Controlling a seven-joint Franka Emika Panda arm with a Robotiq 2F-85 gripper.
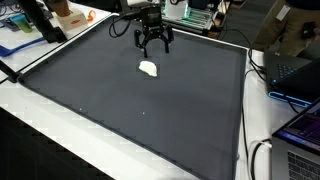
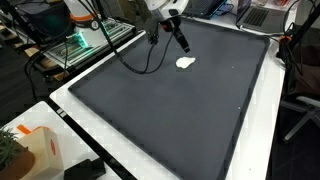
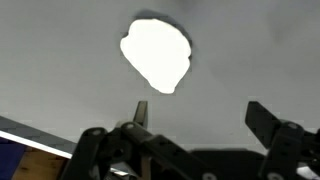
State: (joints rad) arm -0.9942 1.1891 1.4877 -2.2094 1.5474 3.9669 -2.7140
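Wrist view: my fingers (image 3: pixel 262 118) come up from the bottom edge of the frame, spread wide with nothing between them. My gripper (image 3: pixel 200 118) is empty, and only bare grey mat (image 3: pixel 60 60) shows in the gap. The white lump (image 3: pixel 157 53) lies on the mat in the upper middle of the frame, above my left-hand fingertip and clear of both tips. Its outline is rounded and uneven; I cannot tell what it is made of. A pale strip of the mat's border cuts across the lower left corner.

In an exterior view my gripper (image 1: pixel 153 50) hangs in the upper middle of the frame, fingers pointing down and parted over the dark mat (image 1: pixel 140 115). The white lump (image 1: pixel 148 68) sits on the mat just below my fingertips in the picture, untouched. A pale box with an orange-red label (image 1: pixel 70 15) stands beyond the mat in the upper left.

In an exterior view from across the table, my gripper (image 2: pixel 170 40) is at the top middle of the frame, jaws apart and holding nothing. The white lump (image 2: pixel 186 62) rests on the mat (image 2: pixel 170 120) just below and to the right of my fingers, near but apart. A black cable (image 2: pixel 140 62) loops down to the left of my gripper.
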